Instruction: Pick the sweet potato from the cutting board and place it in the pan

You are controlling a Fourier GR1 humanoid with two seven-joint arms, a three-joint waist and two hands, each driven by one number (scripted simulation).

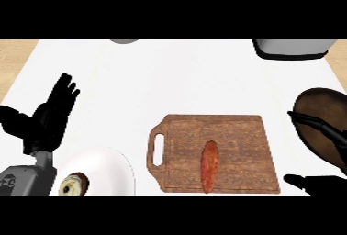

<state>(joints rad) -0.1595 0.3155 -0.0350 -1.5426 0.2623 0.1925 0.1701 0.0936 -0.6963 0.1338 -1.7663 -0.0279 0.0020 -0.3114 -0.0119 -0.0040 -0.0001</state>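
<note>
From my remote station I saw the left hand (49, 114) resting near the white counter's (203, 73) left edge, fingers straight and raised, above a white round plate (102, 167) at the front edge. The long orange-red sweet potato (210, 166) lay front to back on the brown wooden cutting board (237, 133), toward its front edge; I judged it stiff, fairly light, rounded enough to roll, best taken across its middle. The dark round pan (322, 110) sat at the right edge, and of my right hand (318, 183) I could not tell the fingers.
</note>
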